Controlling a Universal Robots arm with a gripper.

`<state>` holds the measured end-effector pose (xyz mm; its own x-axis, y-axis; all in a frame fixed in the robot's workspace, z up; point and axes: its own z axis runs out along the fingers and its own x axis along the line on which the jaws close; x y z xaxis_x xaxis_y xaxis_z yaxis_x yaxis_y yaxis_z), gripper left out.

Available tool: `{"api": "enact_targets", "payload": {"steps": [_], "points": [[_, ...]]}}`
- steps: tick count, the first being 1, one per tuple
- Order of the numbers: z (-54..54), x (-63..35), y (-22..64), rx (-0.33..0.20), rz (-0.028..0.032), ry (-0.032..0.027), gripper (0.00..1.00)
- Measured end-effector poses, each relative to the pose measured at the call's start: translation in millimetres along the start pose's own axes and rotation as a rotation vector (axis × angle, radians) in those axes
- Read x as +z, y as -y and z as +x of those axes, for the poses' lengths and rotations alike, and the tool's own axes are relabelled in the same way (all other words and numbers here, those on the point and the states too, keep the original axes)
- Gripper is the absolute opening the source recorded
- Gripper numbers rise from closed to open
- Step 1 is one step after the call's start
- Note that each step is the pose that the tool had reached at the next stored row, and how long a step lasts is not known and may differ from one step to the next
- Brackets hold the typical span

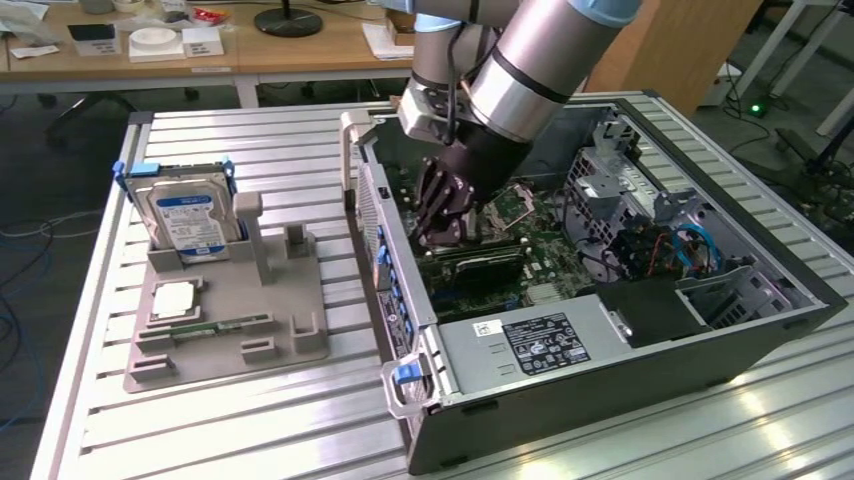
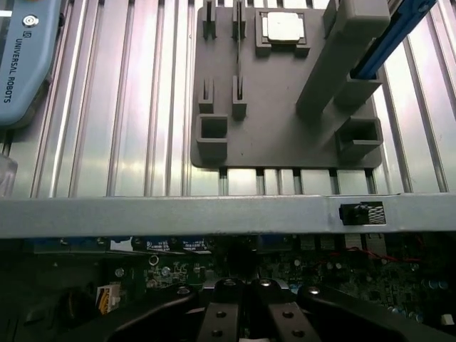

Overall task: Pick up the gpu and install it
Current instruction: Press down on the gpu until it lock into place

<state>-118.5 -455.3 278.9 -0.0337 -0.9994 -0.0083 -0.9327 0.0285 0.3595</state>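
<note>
Exterior view: arm reaches down into the open PC case (image 1: 747,300), gripper (image 1: 438,222) low over the motherboard (image 1: 534,262), fingers drawn together. A dark flat card sits on the board just below the fingertips, prob the gpu (image 1: 483,262), lying along the slots; can't tell if fingers touch it or grip it. Power supply (image 1: 534,340) w/ label sits at the near end of the case. On the exterior view's left, grey fixture tray (image 1: 227,340) on the ribbed table (image 1: 214,440): silver hard drive (image 1: 190,222) w/ blue-white label stands upright in its holder, a square chip (image 1: 174,298) lies flat, a narrow green memory stick (image 1: 220,326) lies near the tray's front.

Wrist view: looks over the case wall (image 2: 214,214) toward the same tray (image 2: 285,135), chip (image 2: 283,28) seen flat in its pocket. Gripper (image 2: 242,313) in frame, black fingers (image 2: 221,313) pressed close, jaws closed. Board components visible beneath; gpu not clear here, nothing seen clamped between the fingers.
</note>
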Motion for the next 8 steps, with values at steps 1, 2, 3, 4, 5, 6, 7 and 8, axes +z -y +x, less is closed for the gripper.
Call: {"api": "enact_targets", "payload": {"steps": [1,2,3,4,5,6,7,8], "points": [[-0.4,0.0,0.1,-0.003,0.0115,-0.0007,0.1],[-0.8,0.0,0.1,-0.005,0.0255,-0.0015,0.1],[-1.2,0.1,0.1,-0.008,0.0411,-0.0021,0.1],[-1.6,0.2,0.1,-0.011,0.055,-0.0025,0.1],[-2.1,0.2,0.1,-0.014,0.0721,-0.0031,0.1],[-2.6,0.3,0.1,-0.017,0.0906,-0.0037,0.1],[-3.1,0.3,0.2,-0.02,0.1077,-0.0042,0.1],[-3.6,0.4,0.2,-0.023,0.1246,-0.0047,0.1]]}}
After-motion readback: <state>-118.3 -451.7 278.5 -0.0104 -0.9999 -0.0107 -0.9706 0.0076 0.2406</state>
